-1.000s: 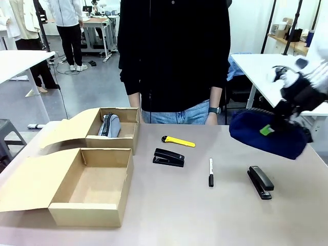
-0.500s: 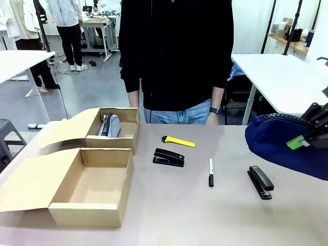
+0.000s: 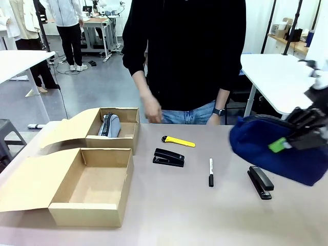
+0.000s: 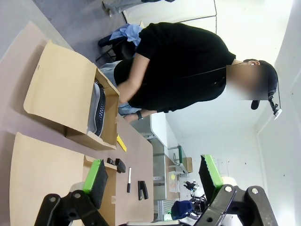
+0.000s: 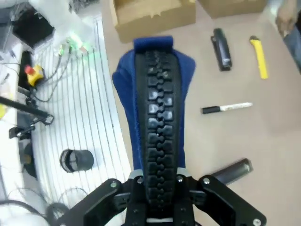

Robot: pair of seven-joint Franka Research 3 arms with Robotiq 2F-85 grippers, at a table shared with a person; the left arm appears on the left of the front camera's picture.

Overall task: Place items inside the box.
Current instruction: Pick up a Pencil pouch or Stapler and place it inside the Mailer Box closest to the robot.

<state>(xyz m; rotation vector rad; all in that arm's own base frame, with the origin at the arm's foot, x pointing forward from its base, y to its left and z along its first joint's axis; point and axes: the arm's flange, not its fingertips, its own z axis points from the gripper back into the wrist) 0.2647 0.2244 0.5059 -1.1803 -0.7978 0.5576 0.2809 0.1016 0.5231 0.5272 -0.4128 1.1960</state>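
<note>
1. Far across the table [image 3: 205, 215] from the right gripper [image 3: 285, 142], off to its left, the box [image 3: 89, 212] lies open with its flap lid folded back and its floor bare. Nothing of the task is inside yet.
2. Just beyond that box, farther from the gripper, the smaller box [image 3: 128, 136] holds a grey pouch [image 3: 110, 124]. Risk: the two openings lie side by side, so an overlong carry could drop the load in the wrong one.
3. The navy pouch [image 3: 256, 138] is pinched around its middle between the right gripper's fingers, clear of the table and well apart from the box. Its ends jut out unsupported. Risk: a swing in transit could work it out of the pinch, or its low end could catch the box wall.
4. The left gripper [image 4: 153, 179] has its fingers spread and holds nothing.
5. One stapler [image 3: 260, 182] lies just below the held pouch, and the other stapler [image 3: 168, 158] lies between the gripper and the box. Risk: a low pass could sweep either aside.
6. The marker [image 3: 210, 172] and the yellow knife [image 3: 178, 141] lie on the same route, and a low pass could scatter them.
</note>
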